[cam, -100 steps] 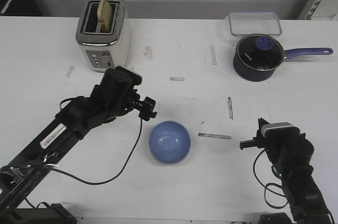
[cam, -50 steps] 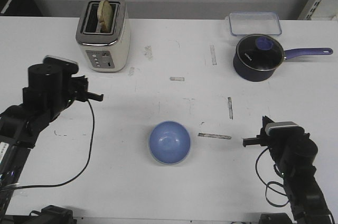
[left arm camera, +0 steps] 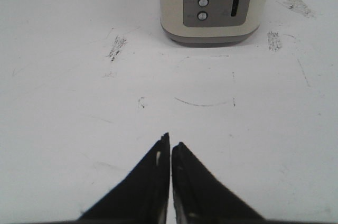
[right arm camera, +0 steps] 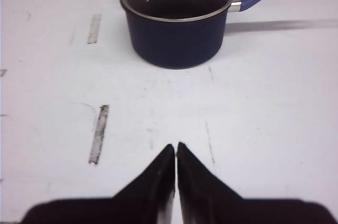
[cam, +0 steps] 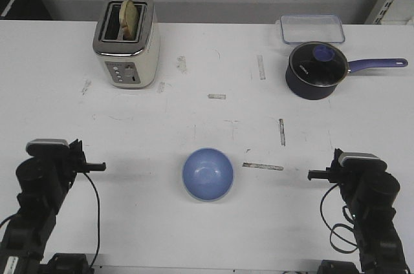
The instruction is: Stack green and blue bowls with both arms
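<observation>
Front view: blue bowl (cam: pixel 207 174) is seen alone near the middle of the table (cam: pixel 194 61), upright, open side up. A pale rim shows along its lower-left edge, so the green bowl is judged to be nested under it, though that cannot be told for sure. No separate green bowl is seen anywhere.

Left hand (cam: pixel 98 167) is parked at the near left corner, right hand (cam: pixel 313 174) at the near right corner; both are well apart from the bowl. In both wrist views the fingers are pressed tip to tip with nothing between them.

Stack is judged done or nearly so. If a check is needed, the hands should be kept low and clear, and the bowl should be approached from the side with fingers spread first, since pinched tips would only push a smooth bowl away.

Toaster (cam: pixel 126 31) with a slice of bread (cam: pixel 130 17) in one slot is set at the far left, dark blue saucepan (cam: pixel 315 69) with glass lid at the far right, clear container (cam: pixel 311 28) just behind it. Nothing is placed between hands and bowl; only tape marks (cam: pixel 262 166) are on the table.
</observation>
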`<state>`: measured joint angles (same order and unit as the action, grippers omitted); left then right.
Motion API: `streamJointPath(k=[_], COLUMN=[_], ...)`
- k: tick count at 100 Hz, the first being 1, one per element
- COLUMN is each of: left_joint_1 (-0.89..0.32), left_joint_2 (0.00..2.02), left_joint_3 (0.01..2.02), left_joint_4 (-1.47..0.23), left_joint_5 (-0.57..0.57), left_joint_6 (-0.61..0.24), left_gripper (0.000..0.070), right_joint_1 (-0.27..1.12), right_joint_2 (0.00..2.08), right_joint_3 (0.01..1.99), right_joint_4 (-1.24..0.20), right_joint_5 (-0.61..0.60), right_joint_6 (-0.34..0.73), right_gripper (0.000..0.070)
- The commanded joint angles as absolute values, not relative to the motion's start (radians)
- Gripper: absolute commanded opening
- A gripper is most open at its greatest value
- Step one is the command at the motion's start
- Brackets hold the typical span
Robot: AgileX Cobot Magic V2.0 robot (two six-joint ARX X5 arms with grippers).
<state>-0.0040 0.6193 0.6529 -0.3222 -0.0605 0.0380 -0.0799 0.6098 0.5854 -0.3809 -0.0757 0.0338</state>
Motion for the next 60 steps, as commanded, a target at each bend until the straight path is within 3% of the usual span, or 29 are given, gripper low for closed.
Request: streamJointPath(k=[1,23,60], left_joint_1=[-0.003,-0.003,-0.003], left_joint_2=[0.537,0.331,0.305], left_joint_3=[0.612,0.515,0.515], left_joint_4=[-0.279,-0.231,-0.252], left_joint_5=[-0.060,-0.060,-0.060], left_joint_6=[0.033,0.034,0.034], left_gripper=[0.0000,0.0000,0.0002], right_joint_1=[-0.082,-0.072,-0.055], right_joint_2=[0.573,0.362,0.161], right_joint_3=[0.568,0.504,0.505], right_joint_4=[-0.376,-0.427,-0.425], right_joint_5=[-0.079,-0.114,-0.111], right_joint_6=[0.020,-0.002,0.010], right_gripper=[0.0000,0.0000,0.0000])
